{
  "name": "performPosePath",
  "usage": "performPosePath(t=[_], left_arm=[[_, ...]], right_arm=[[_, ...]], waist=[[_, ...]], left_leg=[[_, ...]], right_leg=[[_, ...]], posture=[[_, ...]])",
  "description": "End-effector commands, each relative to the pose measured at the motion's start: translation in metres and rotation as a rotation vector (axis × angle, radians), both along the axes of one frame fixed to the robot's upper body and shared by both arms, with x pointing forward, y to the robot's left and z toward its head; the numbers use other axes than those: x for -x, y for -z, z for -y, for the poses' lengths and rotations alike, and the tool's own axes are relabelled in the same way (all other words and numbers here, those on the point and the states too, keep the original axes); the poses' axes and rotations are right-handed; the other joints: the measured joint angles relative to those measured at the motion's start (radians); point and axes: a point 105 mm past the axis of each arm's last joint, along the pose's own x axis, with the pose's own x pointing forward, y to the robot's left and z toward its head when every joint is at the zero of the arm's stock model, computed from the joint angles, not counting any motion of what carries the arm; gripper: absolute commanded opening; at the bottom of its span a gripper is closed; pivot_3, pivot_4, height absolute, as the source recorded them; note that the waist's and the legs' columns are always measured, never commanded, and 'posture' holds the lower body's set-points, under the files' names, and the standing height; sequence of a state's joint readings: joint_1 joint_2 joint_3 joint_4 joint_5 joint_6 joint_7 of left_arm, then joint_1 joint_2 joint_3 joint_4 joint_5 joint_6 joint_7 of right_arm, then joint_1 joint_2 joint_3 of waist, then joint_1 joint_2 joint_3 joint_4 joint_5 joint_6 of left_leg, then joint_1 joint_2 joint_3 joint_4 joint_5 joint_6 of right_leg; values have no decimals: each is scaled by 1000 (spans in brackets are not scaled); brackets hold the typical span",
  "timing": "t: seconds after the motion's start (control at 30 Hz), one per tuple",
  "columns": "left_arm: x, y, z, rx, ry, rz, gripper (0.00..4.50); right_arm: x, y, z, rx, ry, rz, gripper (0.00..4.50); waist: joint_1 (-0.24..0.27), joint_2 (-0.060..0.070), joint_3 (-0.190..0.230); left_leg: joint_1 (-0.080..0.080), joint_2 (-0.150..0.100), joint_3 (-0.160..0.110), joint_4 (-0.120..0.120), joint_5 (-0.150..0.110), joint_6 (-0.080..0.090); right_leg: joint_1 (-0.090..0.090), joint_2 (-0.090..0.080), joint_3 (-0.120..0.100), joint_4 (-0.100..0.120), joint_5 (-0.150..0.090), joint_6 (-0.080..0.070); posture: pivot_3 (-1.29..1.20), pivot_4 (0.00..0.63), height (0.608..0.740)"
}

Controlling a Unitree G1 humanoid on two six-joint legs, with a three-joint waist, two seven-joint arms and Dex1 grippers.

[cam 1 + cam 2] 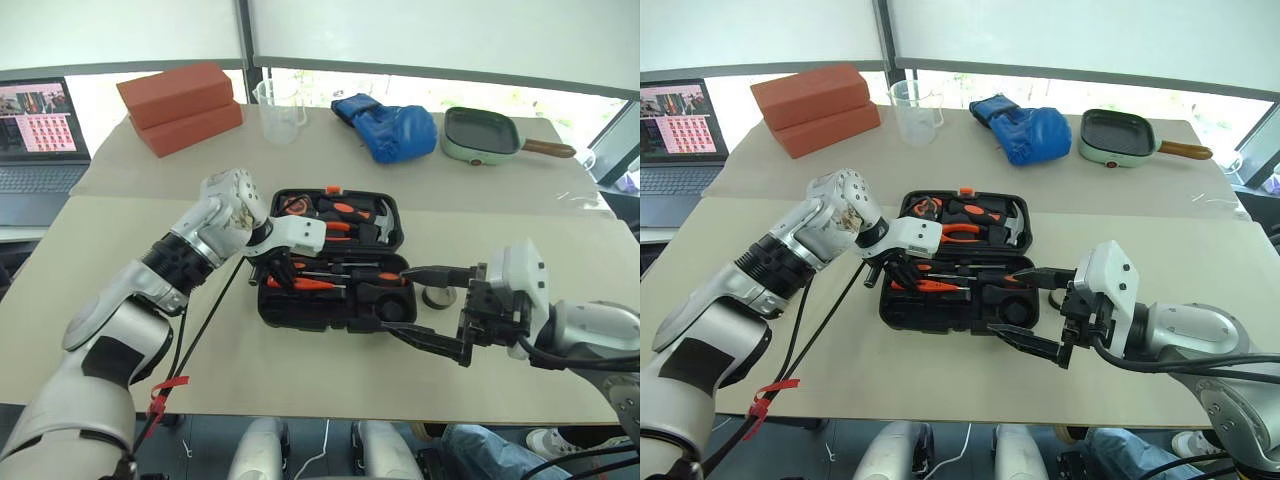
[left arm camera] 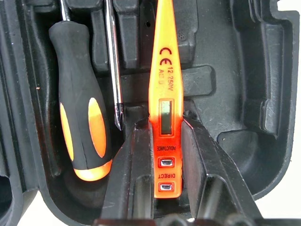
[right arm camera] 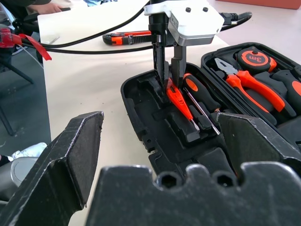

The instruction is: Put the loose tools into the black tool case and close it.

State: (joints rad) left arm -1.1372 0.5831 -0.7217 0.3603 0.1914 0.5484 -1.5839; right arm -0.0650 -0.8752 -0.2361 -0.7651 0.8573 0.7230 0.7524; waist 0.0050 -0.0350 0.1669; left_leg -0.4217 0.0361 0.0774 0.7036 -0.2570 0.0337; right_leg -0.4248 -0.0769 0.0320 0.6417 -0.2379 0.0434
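The black tool case (image 1: 290,312) lies open in the middle of the table. My left gripper (image 3: 168,80) points down into its near half. Its fingers (image 2: 136,160) press against both sides of the small orange tester screwdriver (image 2: 164,84), which lies in a recess. An orange-and-black screwdriver (image 2: 84,132) rests in the slot beside it, with another one's shaft (image 2: 113,70) between them. The utility knife (image 3: 129,36) lies on the table left of the case. A small black tape roll (image 1: 438,297) sits just right of the case. My right gripper (image 1: 395,297) hangs open and empty over the case's right end.
The far half of the case holds pliers (image 3: 249,84), a hammer and a tape measure (image 3: 251,59). At the back of the table are red bricks (image 1: 180,105), a clear jug (image 1: 280,108), a blue glove (image 1: 388,128) and a green pan (image 1: 480,135). A laptop (image 1: 38,140) stands far left.
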Motion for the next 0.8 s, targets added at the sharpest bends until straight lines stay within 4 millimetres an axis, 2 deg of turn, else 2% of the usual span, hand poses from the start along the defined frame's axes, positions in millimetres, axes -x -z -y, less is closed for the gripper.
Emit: performPosePath(t=[0.03, 0.1, 0.27, 0.37, 0.43, 0.57, 0.6, 0.73, 0.77, 0.8], left_arm=[[1, -2, -4, 6, -37, -17, 2202], [4, -15, -4, 48, -42, -20, 2934], [21, -57, -8, 197, -49, -63, 2934], [29, -70, -17, 258, -29, -66, 2934], [25, -71, -23, 349, -45, -49, 2934], [2, -61, -13, 589, -229, -41, 1965], [-2, -56, -11, 624, -273, -54, 1548], [-4, -35, 2, 741, -340, -72, 237], [-4, -30, 4, 752, -354, -72, 20], [-4, -26, 5, 762, -364, -70, 20]], right_arm=[[2, -8, -2, -14, -8, 52, 4500], [3, -7, -1, -12, -9, 45, 4500], [4, -4, 0, -10, -12, 30, 4500], [3, -4, 1, -9, -12, 25, 4500], [2, -5, 1, -8, -12, 24, 4500], [1, -7, 2, -4, -13, 25, 4500], [1, -7, 2, -4, -13, 25, 4500], [2, -9, 2, 0, -15, 21, 4500], [2, -9, 2, 0, -15, 20, 4500], [3, -10, 2, 0, -14, 18, 4500]], waist=[[-1, 0, 0], [1, 0, 0], [-3, 0, 0], [1, 0, 0], [1, 0, 0], [9, 1, -1], [11, 1, -1], [7, 1, 0], [7, 1, 0], [6, 1, 0]], left_leg=[[0, 0, 0, 0, 0, 0], [0, 0, 0, 0, 0, 0], [-2, 0, -1, 0, 0, 0], [-2, 0, -1, 1, 0, 0], [-2, -1, -2, 1, 0, 0], [0, -1, -3, 3, 0, 0], [-2, -1, -4, 4, 0, 0], [-4, -2, -5, 8, -1, 3], [-4, -2, -5, 8, -1, 3], [-4, -2, -5, 8, -1, 3]], right_leg=[[0, 0, 0, 0, 0, 0], [0, 0, 0, 0, 0, 0], [-2, 0, 1, 1, 0, 0], [-2, 0, 1, 1, 0, 0], [-1, 0, 2, 1, -1, 2], [2, 0, 2, 2, -1, 2], [1, 0, 1, 1, -1, 2], [1, 0, 2, 2, -1, 3], [1, 0, 2, 2, -2, 3], [1, 0, 2, 2, -2, 3]], posture=[[0, 150, 738], [0, 150, 738], [0, 150, 738], [0, 150, 738], [0, 150, 738], [0, 150, 738], [0, 150, 738], [0, 150, 738], [0, 150, 738], [0, 150, 738]])
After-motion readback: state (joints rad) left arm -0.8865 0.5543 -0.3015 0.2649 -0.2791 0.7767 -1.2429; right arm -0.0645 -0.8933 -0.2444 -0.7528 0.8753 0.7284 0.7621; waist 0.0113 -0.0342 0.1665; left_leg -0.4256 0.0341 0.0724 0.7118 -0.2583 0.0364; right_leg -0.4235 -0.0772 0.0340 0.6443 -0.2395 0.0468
